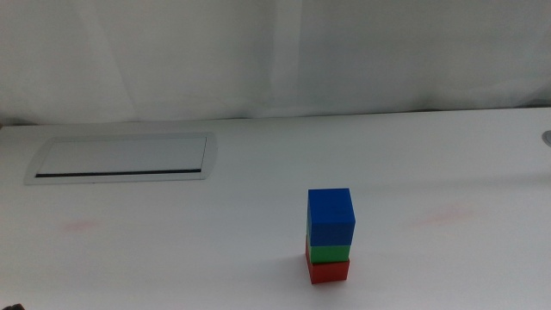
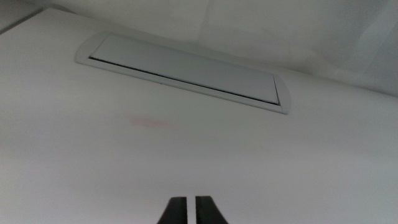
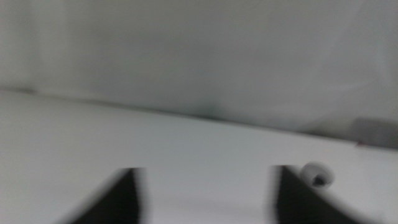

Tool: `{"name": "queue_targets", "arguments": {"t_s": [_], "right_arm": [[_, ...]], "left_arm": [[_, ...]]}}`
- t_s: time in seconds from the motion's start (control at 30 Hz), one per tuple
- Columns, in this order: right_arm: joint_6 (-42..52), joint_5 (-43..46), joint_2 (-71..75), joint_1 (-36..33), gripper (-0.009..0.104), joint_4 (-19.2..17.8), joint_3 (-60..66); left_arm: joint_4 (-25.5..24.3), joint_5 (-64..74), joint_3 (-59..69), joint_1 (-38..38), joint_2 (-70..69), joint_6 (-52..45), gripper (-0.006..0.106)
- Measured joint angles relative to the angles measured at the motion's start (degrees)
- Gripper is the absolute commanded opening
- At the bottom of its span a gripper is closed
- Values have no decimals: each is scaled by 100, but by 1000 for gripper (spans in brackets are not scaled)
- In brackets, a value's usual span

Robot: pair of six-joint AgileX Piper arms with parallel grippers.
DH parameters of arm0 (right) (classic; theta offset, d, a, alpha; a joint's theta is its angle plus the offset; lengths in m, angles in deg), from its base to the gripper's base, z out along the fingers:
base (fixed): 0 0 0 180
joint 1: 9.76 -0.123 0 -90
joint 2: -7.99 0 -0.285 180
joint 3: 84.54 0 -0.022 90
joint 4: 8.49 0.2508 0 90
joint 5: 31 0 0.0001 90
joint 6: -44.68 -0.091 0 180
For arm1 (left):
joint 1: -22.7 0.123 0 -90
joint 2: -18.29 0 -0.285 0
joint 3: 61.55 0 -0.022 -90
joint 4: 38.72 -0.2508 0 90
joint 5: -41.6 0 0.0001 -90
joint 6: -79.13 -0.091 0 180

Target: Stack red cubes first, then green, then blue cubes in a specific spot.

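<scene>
A three-cube stack stands on the white table in the middle view, right of centre and near the front. The red cube (image 1: 328,272) is at the bottom, the green cube (image 1: 330,253) sits on it, and the blue cube (image 1: 331,217) is on top. No gripper touches the stack, and only a tip of the left arm shows in the middle view. My left gripper (image 2: 191,208) is shut with nothing between its jaws, over bare table near the cover plate. My right gripper (image 3: 205,193) stands open and empty in a blurred right wrist view. Neither wrist view shows the cubes.
A flat grey rectangular cover plate (image 1: 125,158) is set into the table at the back left, also seen as the plate (image 2: 186,71) in the left wrist view. A small round fitting (image 3: 316,173) lies near the right gripper. A white curtain (image 1: 275,52) closes off the back.
</scene>
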Motion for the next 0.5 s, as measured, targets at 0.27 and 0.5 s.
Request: {"name": "queue_targets", "arguments": {"t_s": [0.27,0.5], "right_arm": [[-10,1980,663,978,-3,-327,1629],[-146,2690,1796,1644,-3,34,2852]], "left_arm": [[0,0,0,0,0,0,-2],[5,5,0,0,0,9,-2]]}}
